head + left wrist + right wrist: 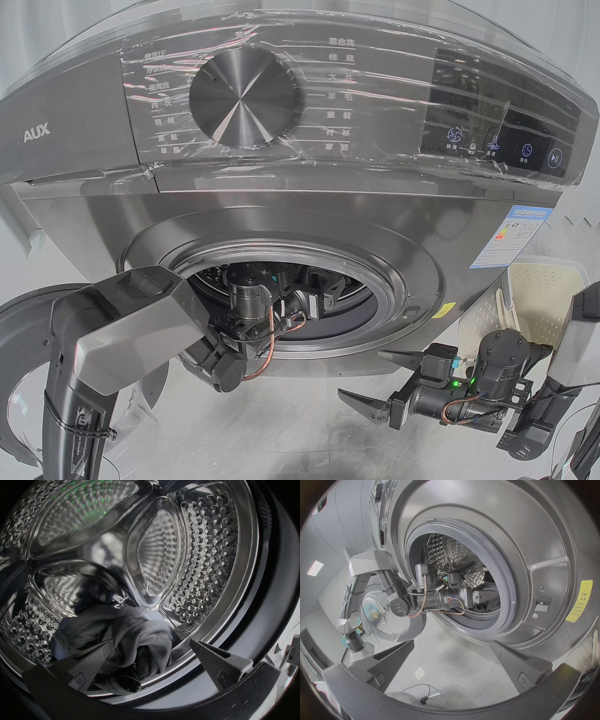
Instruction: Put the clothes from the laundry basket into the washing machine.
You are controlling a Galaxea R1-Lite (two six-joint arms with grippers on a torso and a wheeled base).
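Grey, soft mesh-knit clothes (125,636) lie bunched in the dimpled steel drum (203,573) before the wide-open left hand (151,642); any raised fold should pinch easily.

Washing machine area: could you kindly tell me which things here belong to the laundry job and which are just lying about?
Job: washing machine, dark clothes in its drum, laundry basket, left gripper, right gripper.
Lying about: yellow sticker, energy label, floor cable.
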